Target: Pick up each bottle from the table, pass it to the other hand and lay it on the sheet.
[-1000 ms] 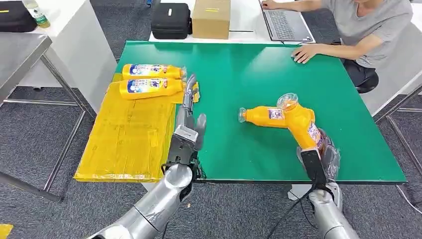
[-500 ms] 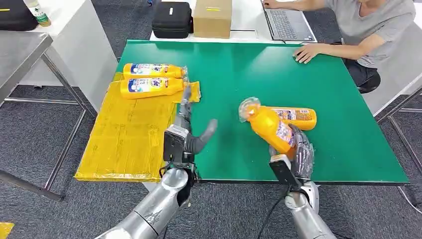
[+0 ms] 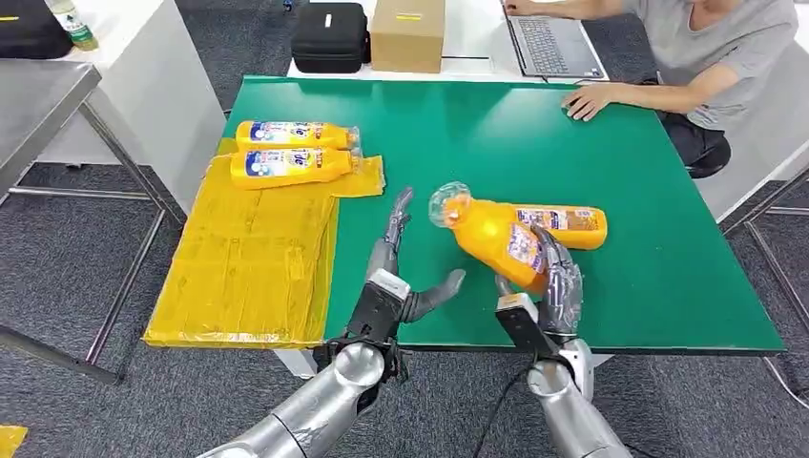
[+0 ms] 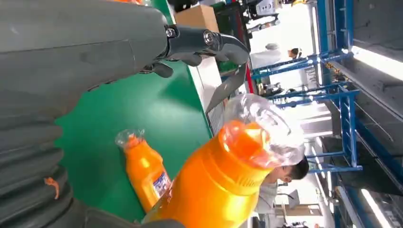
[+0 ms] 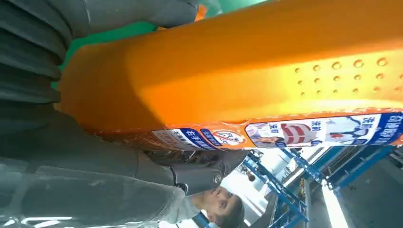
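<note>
Near the tabletop's (image 3: pixel 668 286) front edge, right robot hand (image 3: pixel 549 286) gripping tilted orange bottle (image 3: pixel 491 239), left robot hand (image 3: pixel 405 277) open beside it, fingers spread.

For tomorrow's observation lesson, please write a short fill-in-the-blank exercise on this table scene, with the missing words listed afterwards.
1. The held bottle is gripped by the robot's ____ hand.
2. The number of bottles lying on the yellow sheet is ____.
3. The left hand holds nothing and its fingers are ____.
4. One more bottle lies on the ____ table.

Missing words: right; two; apart; green
</note>
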`<action>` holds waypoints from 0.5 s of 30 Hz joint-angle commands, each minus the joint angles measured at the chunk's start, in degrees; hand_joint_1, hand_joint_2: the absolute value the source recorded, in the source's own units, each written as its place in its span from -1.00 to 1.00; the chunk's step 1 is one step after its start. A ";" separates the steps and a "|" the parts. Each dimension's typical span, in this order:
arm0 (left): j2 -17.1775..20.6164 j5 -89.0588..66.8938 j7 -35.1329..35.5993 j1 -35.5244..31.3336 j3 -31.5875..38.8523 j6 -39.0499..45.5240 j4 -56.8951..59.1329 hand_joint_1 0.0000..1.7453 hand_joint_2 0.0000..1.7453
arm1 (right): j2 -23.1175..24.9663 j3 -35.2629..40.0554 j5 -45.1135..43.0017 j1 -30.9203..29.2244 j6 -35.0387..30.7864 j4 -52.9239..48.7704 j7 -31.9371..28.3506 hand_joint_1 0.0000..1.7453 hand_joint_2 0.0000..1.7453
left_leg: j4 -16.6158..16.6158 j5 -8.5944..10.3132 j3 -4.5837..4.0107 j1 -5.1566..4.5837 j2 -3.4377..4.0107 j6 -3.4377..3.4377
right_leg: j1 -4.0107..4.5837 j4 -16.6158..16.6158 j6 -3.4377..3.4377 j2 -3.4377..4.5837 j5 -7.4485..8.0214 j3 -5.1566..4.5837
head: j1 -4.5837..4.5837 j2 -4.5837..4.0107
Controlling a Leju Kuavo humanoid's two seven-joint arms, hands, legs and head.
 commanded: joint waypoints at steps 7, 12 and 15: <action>0.94 9.84 0.22 -3.69 -3.93 -4.49 6.44 -1.00 1.00 | 4.64 1.50 1.33 -3.73 -0.24 0.94 0.15 1.00 1.00 | -0.01 -0.12 0.31 -0.01 0.12 -0.12 | -0.01 0.04 -0.11 0.14 -0.12 0.28 | 0.00 0.00; 0.94 21.06 0.22 -5.57 -8.09 -8.22 9.10 -1.00 1.00 | 5.38 1.86 0.66 -3.75 -0.24 1.49 0.15 1.00 1.00 | -0.04 -0.09 0.30 0.00 0.04 -0.09 | 0.00 0.00 -0.09 0.04 -0.11 0.28 | 0.00 0.00; 0.94 24.98 0.22 -6.32 -10.90 -8.27 9.17 -1.00 1.00 | 5.57 1.68 1.43 -3.62 -0.24 1.57 0.15 1.00 1.00 | -0.03 -0.06 0.20 0.00 0.05 -0.07 | 0.00 -0.01 -0.07 0.05 -0.07 0.18 | 0.00 0.00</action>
